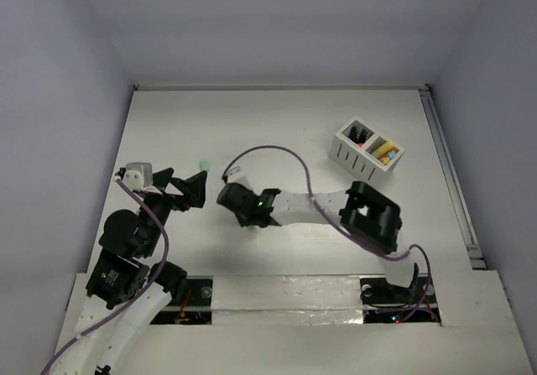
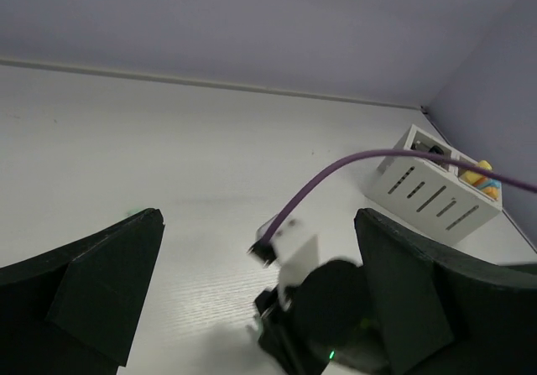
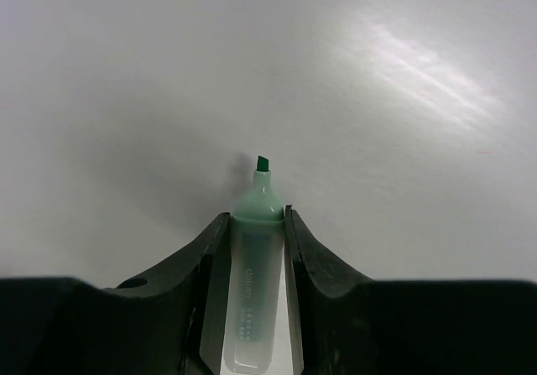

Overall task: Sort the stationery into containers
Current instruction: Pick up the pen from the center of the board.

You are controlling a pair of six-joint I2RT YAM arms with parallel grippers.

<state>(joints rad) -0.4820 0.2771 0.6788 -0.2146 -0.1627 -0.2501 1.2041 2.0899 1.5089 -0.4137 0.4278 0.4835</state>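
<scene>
Pinching a mint highlighter in my right gripper, I have both fingers pressed to its barrel, the uncapped tip pointing out over the table near the middle. My left gripper hangs wide open with nothing in it. The white box stands well apart at the far right, with black pieces in one compartment and yellow, orange and blue ones in another. I judge the sorting nearly done: this highlighter and a small green piece, perhaps a cap, remain.
</scene>
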